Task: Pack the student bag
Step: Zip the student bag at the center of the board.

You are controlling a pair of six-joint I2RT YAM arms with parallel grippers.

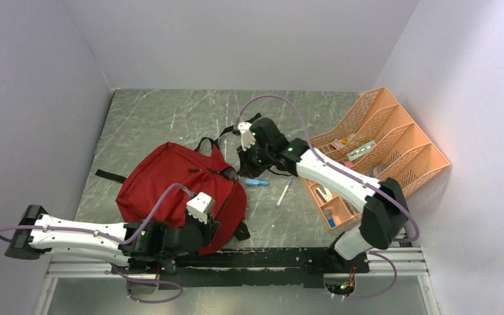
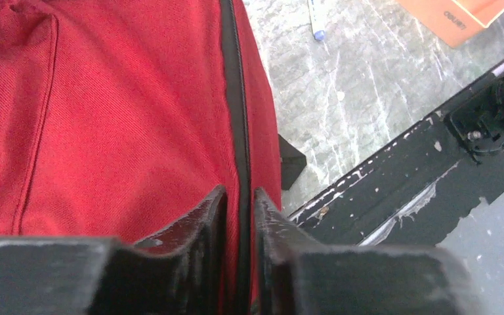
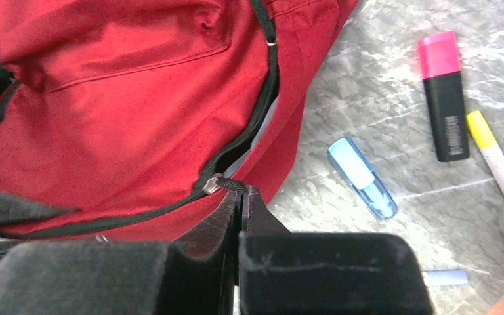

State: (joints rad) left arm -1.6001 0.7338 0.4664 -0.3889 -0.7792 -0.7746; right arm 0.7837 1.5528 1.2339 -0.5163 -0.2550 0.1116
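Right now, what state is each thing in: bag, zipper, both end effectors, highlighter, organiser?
student bag: lying on the table, zipper partly open.
left end effector: slightly open around the student bag's black trim.
right end effector: shut on the zipper pull.
pink highlighter: capped, lying loose.
orange organiser: holding small items.

Bag (image 1: 170, 180) dark red, black trim. Table (image 1: 164, 115) grey, white-streaked marbling. Organiser (image 1: 366, 108) orange, lattice. Highlighter (image 3: 445, 98) black, pink cap. Pen (image 3: 499, 167) white, yellow cap.
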